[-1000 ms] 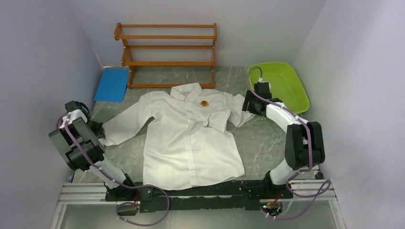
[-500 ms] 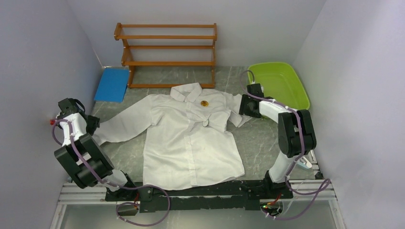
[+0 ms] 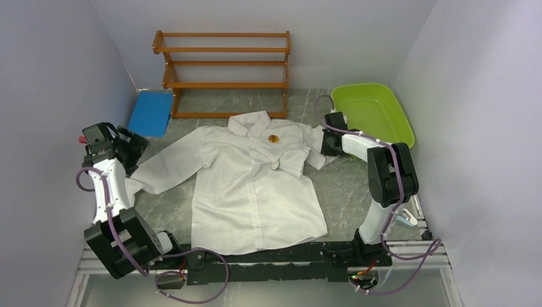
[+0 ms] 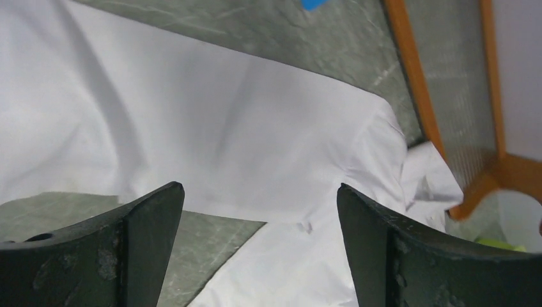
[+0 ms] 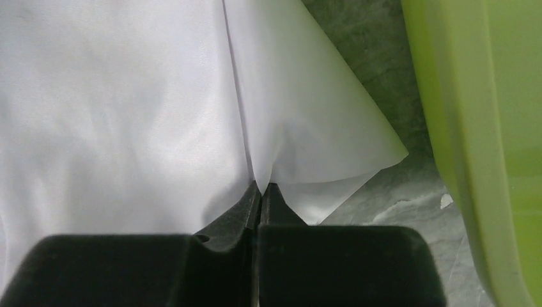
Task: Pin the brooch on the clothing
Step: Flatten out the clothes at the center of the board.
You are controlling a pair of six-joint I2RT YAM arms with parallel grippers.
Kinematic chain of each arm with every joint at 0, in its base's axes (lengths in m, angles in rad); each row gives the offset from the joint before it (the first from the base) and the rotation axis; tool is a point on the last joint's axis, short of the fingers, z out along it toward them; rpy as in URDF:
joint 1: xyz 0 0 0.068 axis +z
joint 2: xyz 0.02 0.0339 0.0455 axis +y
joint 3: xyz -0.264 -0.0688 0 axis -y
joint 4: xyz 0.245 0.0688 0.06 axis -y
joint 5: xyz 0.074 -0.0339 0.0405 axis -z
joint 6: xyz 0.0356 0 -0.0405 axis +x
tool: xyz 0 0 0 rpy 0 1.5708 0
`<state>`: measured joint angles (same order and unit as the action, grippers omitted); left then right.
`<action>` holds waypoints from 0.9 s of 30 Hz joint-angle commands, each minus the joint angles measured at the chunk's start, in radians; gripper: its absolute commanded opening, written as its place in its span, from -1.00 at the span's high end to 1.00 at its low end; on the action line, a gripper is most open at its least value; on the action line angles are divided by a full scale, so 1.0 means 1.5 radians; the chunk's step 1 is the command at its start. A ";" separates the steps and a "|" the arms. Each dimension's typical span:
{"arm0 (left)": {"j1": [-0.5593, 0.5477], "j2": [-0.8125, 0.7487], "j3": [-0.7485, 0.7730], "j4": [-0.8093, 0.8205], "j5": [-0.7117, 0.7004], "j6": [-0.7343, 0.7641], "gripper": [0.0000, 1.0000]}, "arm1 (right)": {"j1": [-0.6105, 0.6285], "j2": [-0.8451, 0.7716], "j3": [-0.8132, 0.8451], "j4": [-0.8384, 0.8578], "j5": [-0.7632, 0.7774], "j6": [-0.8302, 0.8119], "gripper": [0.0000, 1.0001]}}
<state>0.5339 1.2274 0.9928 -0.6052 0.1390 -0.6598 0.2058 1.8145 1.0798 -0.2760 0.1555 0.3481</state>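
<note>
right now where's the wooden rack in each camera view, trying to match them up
Top external: the wooden rack stands at the back of the table, top centre, beyond the shirt's collar.
Left wrist: the rack's orange legs run down the upper right, past the sleeve.
Right wrist: not in it.
Shared landmark: the white shirt, seen in all three views.

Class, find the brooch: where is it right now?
In the top view, the brooch sits on the shirt, high on its chest just right of the collar, in front of the rack.
</note>
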 commanded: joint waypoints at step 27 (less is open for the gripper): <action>-0.213 0.091 0.003 0.110 0.200 0.067 -0.83 | 0.000 -0.552 -0.103 -0.098 0.262 0.026 1.00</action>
<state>0.2371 1.3598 0.9855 -0.4744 0.3965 -0.5953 0.2066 1.0149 0.9516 -0.4126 0.4515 0.3550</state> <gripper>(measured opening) 0.921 0.013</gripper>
